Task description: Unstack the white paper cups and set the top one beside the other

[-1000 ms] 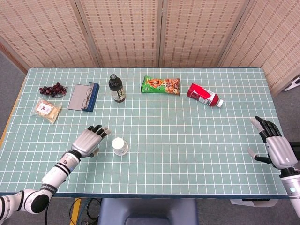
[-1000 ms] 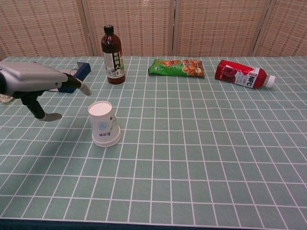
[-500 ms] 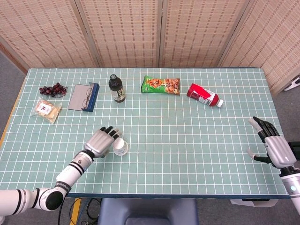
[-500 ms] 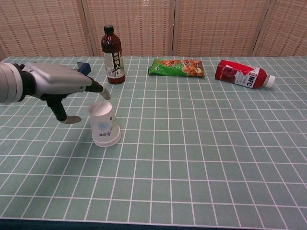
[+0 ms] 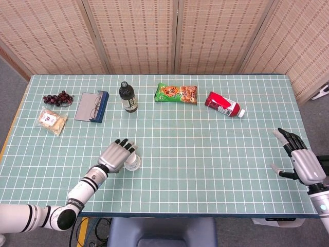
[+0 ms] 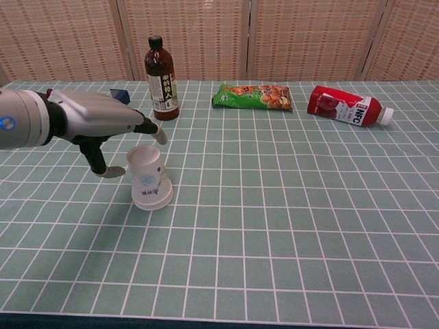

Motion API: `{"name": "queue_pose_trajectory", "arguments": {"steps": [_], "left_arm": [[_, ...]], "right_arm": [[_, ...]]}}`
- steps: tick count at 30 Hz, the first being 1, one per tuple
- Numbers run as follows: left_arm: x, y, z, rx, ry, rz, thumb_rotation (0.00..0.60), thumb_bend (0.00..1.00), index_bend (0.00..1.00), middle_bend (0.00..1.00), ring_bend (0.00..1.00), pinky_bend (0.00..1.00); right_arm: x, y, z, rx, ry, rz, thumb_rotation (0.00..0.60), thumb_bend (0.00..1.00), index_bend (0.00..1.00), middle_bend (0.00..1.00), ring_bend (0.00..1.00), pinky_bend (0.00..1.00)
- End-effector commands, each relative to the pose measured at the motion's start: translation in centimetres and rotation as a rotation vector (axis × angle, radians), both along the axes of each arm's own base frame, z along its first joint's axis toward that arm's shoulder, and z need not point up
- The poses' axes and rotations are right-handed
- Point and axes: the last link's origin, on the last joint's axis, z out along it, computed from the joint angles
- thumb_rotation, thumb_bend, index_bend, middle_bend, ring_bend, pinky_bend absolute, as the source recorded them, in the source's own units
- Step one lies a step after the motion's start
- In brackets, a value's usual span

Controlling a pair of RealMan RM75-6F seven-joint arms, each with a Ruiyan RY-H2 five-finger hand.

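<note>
The stacked white paper cups (image 6: 149, 177) stand upside down on the green gridded table, left of centre; in the head view the cups (image 5: 133, 162) peek out from under my hand. My left hand (image 6: 103, 123) hovers over their top with fingers spread, the thumb hanging down at the cups' left side; I cannot tell whether it touches them. In the head view the left hand (image 5: 116, 155) covers the cups' left half. My right hand (image 5: 300, 158) rests open near the table's right edge, far from the cups.
Along the back stand a dark bottle (image 6: 161, 80), a green snack bag (image 6: 252, 96) and a red bottle lying on its side (image 6: 345, 106). At the far left are a glasses case (image 5: 92, 106), grapes (image 5: 57, 98) and a small packet (image 5: 51, 120).
My left hand has moved to the right, from beside the cups to over their top. The cups and the right hand have stayed where they were.
</note>
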Motion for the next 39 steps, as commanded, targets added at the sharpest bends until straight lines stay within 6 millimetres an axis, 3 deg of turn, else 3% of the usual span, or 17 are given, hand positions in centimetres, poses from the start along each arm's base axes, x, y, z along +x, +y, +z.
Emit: {"name": "queue_pose_trajectory", "arguments": {"steps": [1, 39], "left_arm": [[0.04, 0.00, -0.01, 0.002, 0.002, 0.000, 0.600, 0.41, 0.16, 0.10, 0.08, 0.17], [0.65, 0.13, 0.04, 0.010, -0.003, -0.008, 0.600, 0.41, 0.33, 0.10, 0.08, 0.17]], "right_arm": [[0.02, 0.00, -0.01, -0.001, 0.000, 0.001, 0.600, 0.25, 0.00, 0.00, 0.00, 0.00], [-0.01, 0.05, -0.01, -0.006, 0.006, -0.003, 0.600, 0.25, 0.00, 0.00, 0.00, 0.00]]}}
